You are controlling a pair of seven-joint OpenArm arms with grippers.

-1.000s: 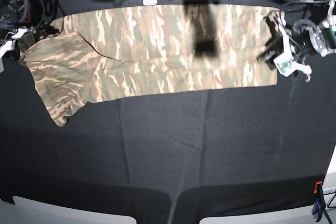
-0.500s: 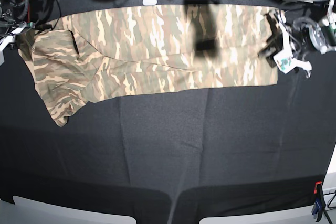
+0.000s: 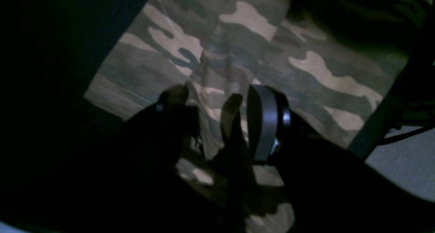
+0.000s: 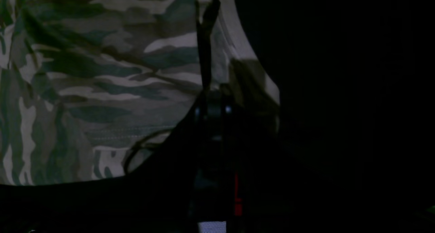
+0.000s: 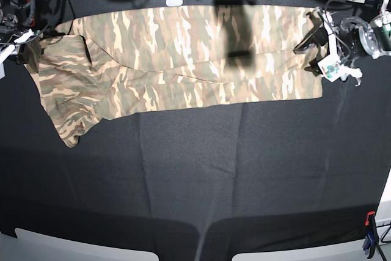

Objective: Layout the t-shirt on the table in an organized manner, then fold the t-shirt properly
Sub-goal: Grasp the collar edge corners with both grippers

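Left fingers (image 3: 263,120) stand apart over the t-shirt's (image 5: 183,59) hem edge, nothing between them; their lower parts are lost in shadow. Right fingers (image 4: 207,39) are clenched, apparently pinching a fold of shirt, though the wrist view is too dark to confirm. The shirt lies folded lengthwise along the bench's (image 5: 244,175) far side, one sleeve bunched at the right arm's end.

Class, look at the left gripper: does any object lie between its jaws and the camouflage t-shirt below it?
Nothing visible does. The left gripper stands with its jaws apart directly over the t-shirt, with only fabric showing between the fingers.
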